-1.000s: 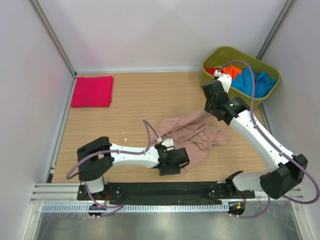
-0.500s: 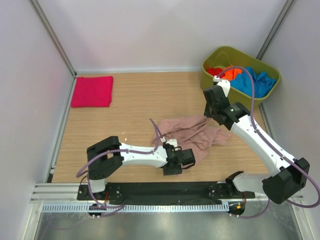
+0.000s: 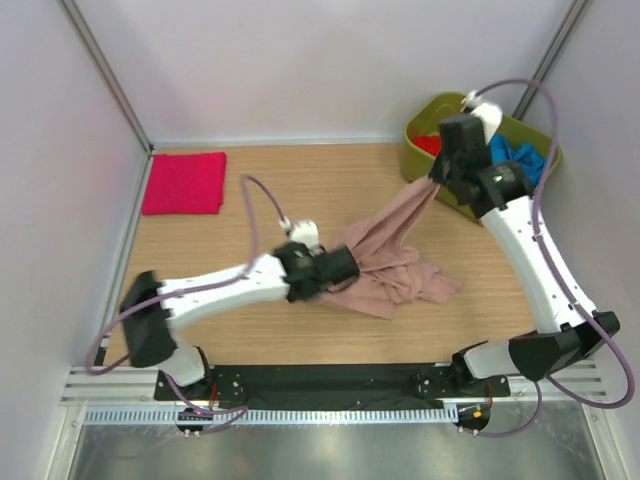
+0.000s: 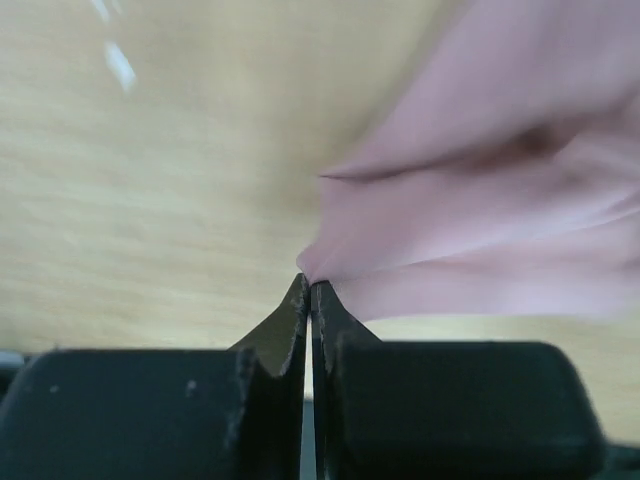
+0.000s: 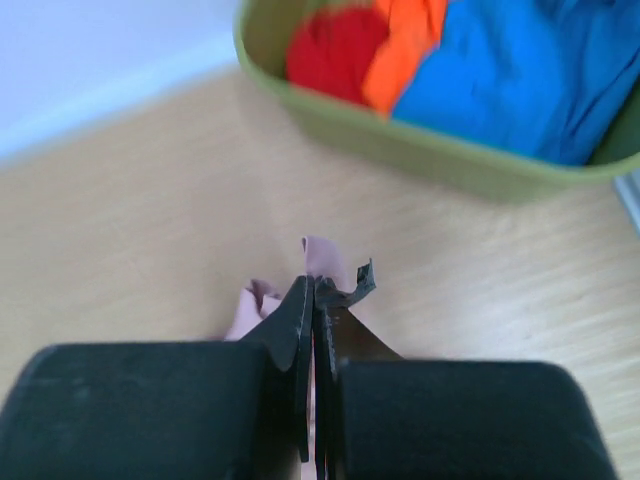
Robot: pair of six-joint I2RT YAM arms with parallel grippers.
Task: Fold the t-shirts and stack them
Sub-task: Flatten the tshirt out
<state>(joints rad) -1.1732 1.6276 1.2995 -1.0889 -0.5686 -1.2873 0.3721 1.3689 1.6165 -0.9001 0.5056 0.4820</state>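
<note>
olive-green tub (image 3: 414, 150) stands upright at the 2 o'clock corner of the wooden worktop (image 3: 260, 180), close to the right wall. white walls (image 3: 300, 70) close in three sides, with slanted metal posts (image 3: 105, 75) at 11 and 1 o'clock. a slotted rail (image 3: 300, 414) runs along 6 o'clock. two pale flecks (image 4: 120, 65) lie on the wood.

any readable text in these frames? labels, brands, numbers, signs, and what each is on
No readable text in any view.
No lettering shows on the pink t-shirt, the folded magenta t-shirt or the green tub.
Both wrist views are motion-blurred, so small marks there could not be read.
</note>
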